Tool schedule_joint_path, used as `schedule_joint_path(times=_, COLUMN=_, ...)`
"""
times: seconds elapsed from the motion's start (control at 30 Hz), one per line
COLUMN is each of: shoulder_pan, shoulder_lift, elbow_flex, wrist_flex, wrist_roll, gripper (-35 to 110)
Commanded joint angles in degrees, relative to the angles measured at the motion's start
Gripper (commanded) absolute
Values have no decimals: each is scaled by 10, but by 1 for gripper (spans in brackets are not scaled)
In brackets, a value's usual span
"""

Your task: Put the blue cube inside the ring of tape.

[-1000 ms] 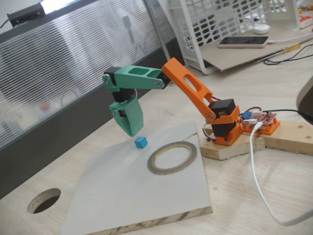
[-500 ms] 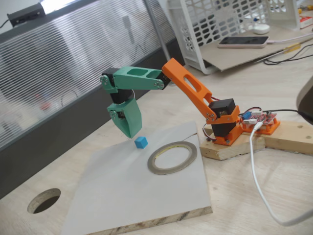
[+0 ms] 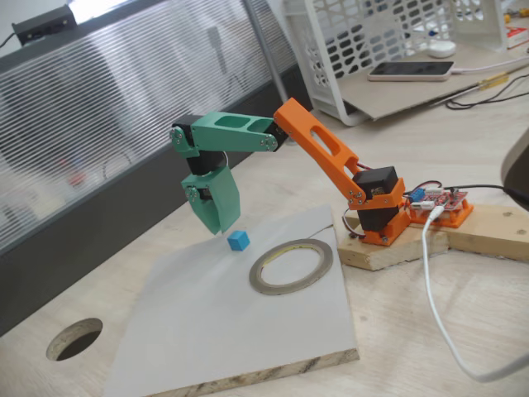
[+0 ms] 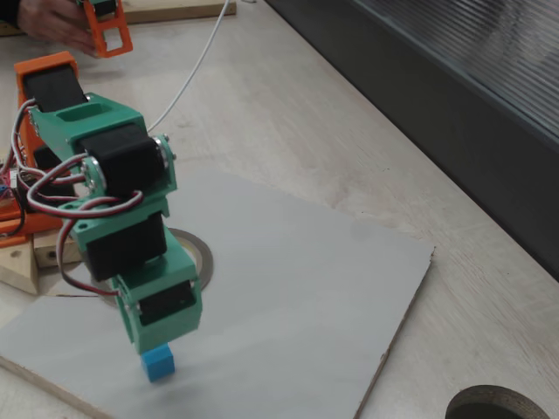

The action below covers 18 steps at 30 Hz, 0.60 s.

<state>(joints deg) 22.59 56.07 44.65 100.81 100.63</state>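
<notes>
Now the green gripper (image 3: 220, 223) is hanging just above the blue cube (image 3: 238, 241), which is sitting on the grey board (image 3: 207, 322) near the ring of tape (image 3: 291, 266); seemingly apart, though the jaws' gap is hidden.

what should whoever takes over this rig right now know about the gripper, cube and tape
Gripper: green, pointing down, just above and behind the blue cube; whether it is open or shut cannot be told. It holds nothing.
Blue cube: on the grey board, outside the ring of tape, close to its rim.
Ring of tape: flat on the board, near the arm's base, nothing inside it.
Done: approach only.
Left: grasp the cube, carry it over, drop it inside the ring.
</notes>
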Motion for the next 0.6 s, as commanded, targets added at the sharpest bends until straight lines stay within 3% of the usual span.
schedule_joint_path(times=0.0, shoulder_pan=4, shoulder_lift=18, elbow_flex=-5, wrist_flex=11, wrist_roll=5, gripper=39)
schedule_joint_path(times=0.27, shoulder_pan=4, shoulder_lift=16, elbow_flex=-5, wrist_flex=104, wrist_roll=5, gripper=67)
schedule_joint_path(times=0.57, shoulder_pan=4, shoulder_lift=10, elbow_flex=-5, wrist_flex=101, wrist_roll=4, gripper=71)
